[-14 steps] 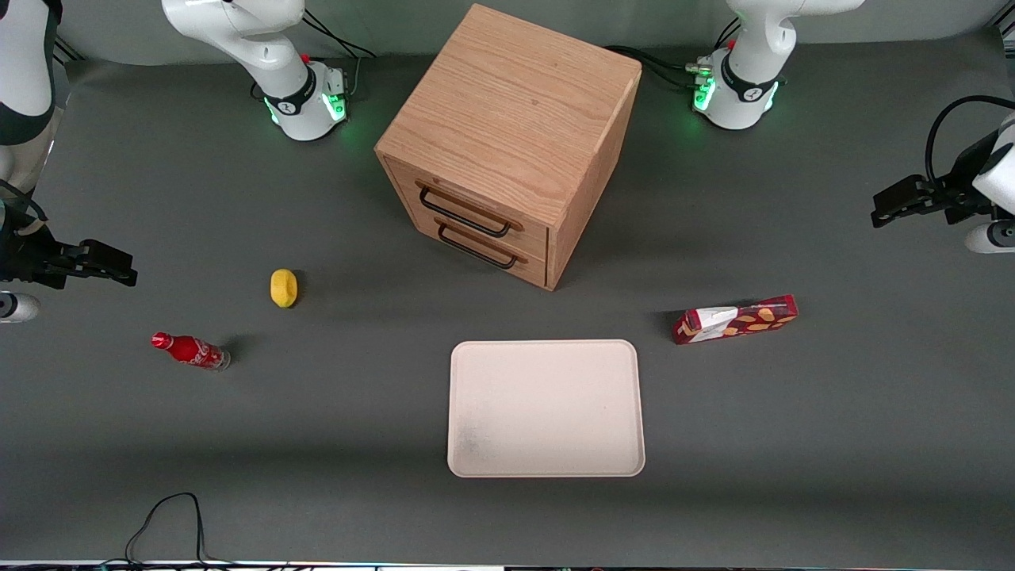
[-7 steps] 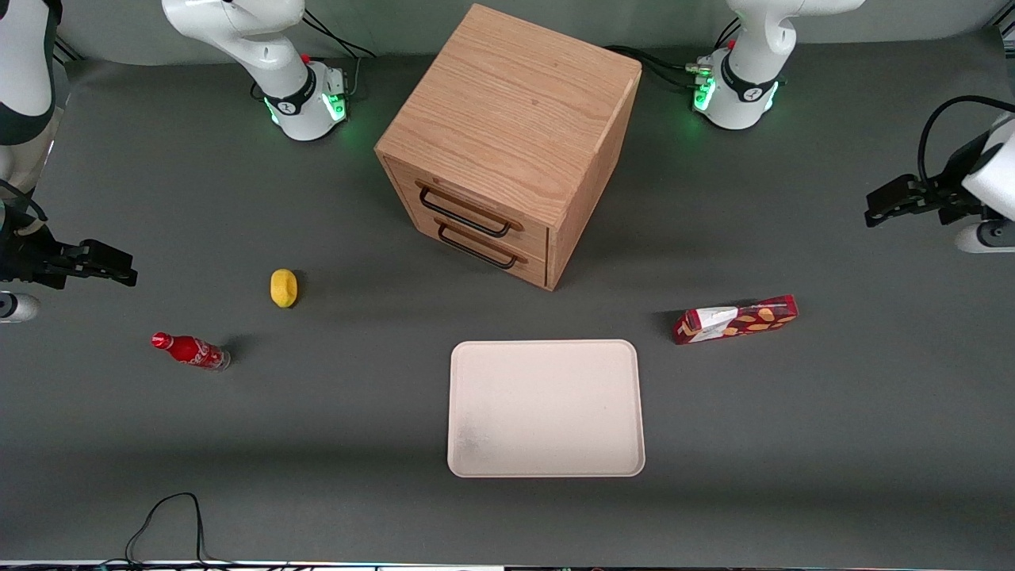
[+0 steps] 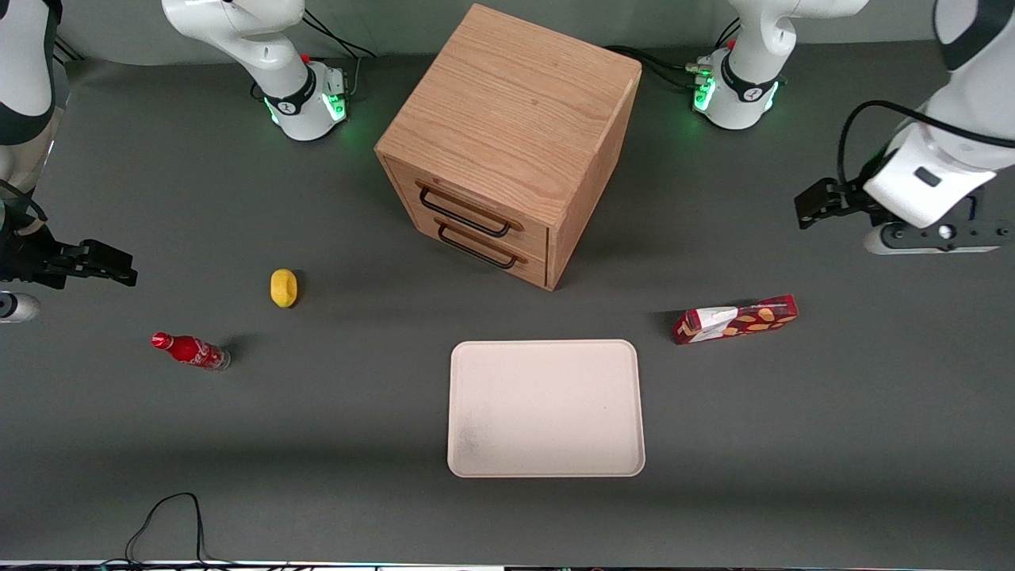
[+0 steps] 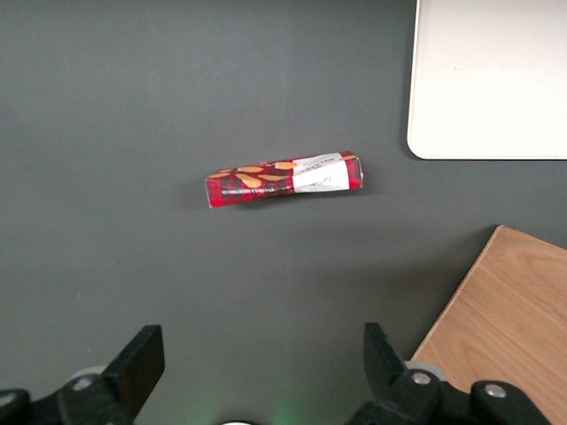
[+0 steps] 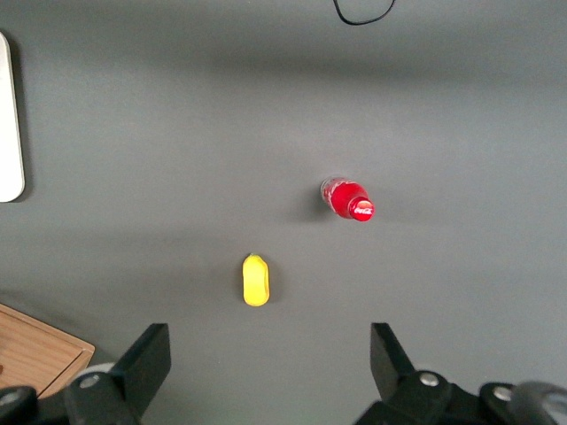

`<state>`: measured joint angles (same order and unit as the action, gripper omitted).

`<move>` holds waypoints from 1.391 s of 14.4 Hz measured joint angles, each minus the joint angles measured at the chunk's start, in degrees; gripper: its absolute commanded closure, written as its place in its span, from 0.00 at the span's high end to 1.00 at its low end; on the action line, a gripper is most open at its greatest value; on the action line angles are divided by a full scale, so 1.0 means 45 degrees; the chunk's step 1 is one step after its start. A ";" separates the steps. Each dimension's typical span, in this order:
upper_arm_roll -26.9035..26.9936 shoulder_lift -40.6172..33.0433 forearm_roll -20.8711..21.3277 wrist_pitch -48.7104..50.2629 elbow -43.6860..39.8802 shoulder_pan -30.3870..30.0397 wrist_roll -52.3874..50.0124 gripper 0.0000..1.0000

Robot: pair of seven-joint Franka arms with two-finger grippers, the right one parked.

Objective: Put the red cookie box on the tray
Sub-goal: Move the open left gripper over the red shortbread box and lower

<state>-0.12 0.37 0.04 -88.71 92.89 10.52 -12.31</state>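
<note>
Dark-red box (image 3: 735, 319) is lying flat on the grey table (image 3: 833, 412), just beside the tray (image 3: 545, 408) toward the working arm's end, a touch farther from the front cam than the tray's nearest corner; not touching it. White label patch is sitting at the box end closest to the tray. Wrist cam is showing the same: box (image 4: 284, 179) lying apart from the tray (image 4: 490, 80), bare table between them.

Tray is sitting flat, nothing on it, nearer the front cam than the cabinet (image 3: 507, 143). Cabinet is wood, two drawers w/ dark handles, both looking shut.

Gripper (image 3: 810, 208) is hanging above the table, well apart from the box, farther from the front cam than the box and toward the working arm's end. Wrist cam is showing the gripper (image 4: 261, 354) w/ fingers (image 4: 137, 359) spread wide, holding nothing, box lying in view ahead of them, no contact.

Toward the parked arm's end, well apart from the tray: yellow lemon-like obj (image 3: 283, 287) and small red bottle (image 3: 190, 350) standing upright, bottle nearer the front cam than the yellow obj. Both are also showing in the right wrist cam: bottle (image 5: 349, 199), yellow obj (image 5: 256, 280).
</note>
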 measured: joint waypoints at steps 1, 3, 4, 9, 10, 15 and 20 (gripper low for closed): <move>0.0001 -0.0018 0.0000 -0.0017 0.0077 0.0026 -0.0199 1.00; 0.0047 -0.0043 -0.0003 -0.0188 0.0194 0.0021 -0.1128 1.00; 0.0066 -0.0053 -0.0016 -0.0284 0.0310 0.0019 -0.1960 1.00; 0.0136 -0.0114 -0.0600 -0.0992 0.0934 -0.0013 -0.8206 1.00; 0.0142 -0.0120 -0.0628 -0.1230 0.1032 -0.0022 -0.9888 1.00; 0.0247 -0.0210 -0.0638 -0.2598 0.1773 -0.0090 -1.6852 1.00; 0.0315 -0.0631 -0.0632 -0.4228 0.3031 -0.0294 -1.9958 1.00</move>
<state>1.29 -2.47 -2.80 -107.74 106.53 9.20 -102.12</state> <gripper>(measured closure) 0.000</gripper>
